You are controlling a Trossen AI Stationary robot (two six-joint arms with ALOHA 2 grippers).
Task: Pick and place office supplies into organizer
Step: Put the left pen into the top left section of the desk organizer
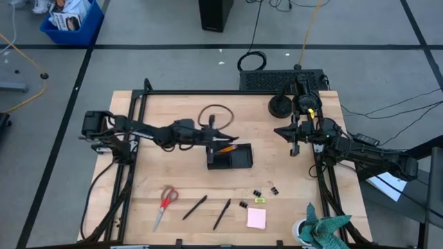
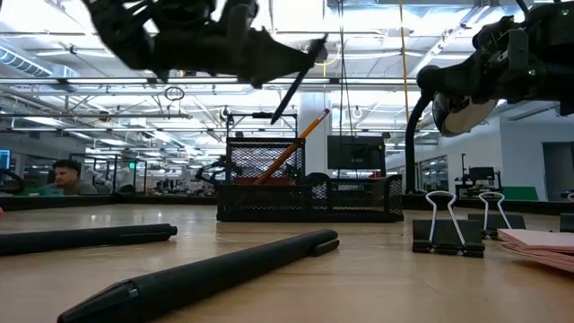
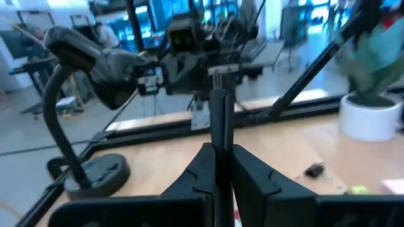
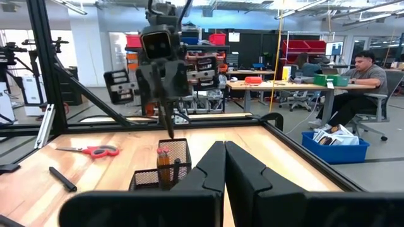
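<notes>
Hovering above the black mesh organizer tray point(image 1: 230, 158) near the middle of the wooden tabletop point(image 1: 173, 111), the left gripper point(image 1: 234, 140) has its jaws pinched on a slim black pen point(image 2: 297, 79), which hangs tilted with its lower end over the tray's taller corner cup. An orange pencil point(image 2: 289, 150) already leans out of that cup. The right gripper point(image 1: 293, 147) waits off to the tray's right, well apart from it, jaws pressed together and holding nothing.

From table height the pen and pencil stand out against the ceiling lights, and two more black pens point(image 2: 193, 278) lie across the foreground; the overhead camera shows them as two short dark sticks point(image 1: 194, 207) on the near part of the tabletop. The right wrist camera catches the left gripper head-on, pen tip just above the mesh cup, with the red-handled scissors point(image 4: 88, 151) lying flat beyond it. The left wrist camera looks along the gripped pen toward the right arm and a black gooseneck stand point(image 3: 82, 126).

Small black binder clips point(image 1: 266, 191) sit near the front edge, beside a small yellow pad point(image 1: 259, 200) and a pink sticky-note pad point(image 1: 256, 218). A teal plant stands in a white pot at the front right corner. A seated person point(image 4: 356, 85) shows in the room behind.
</notes>
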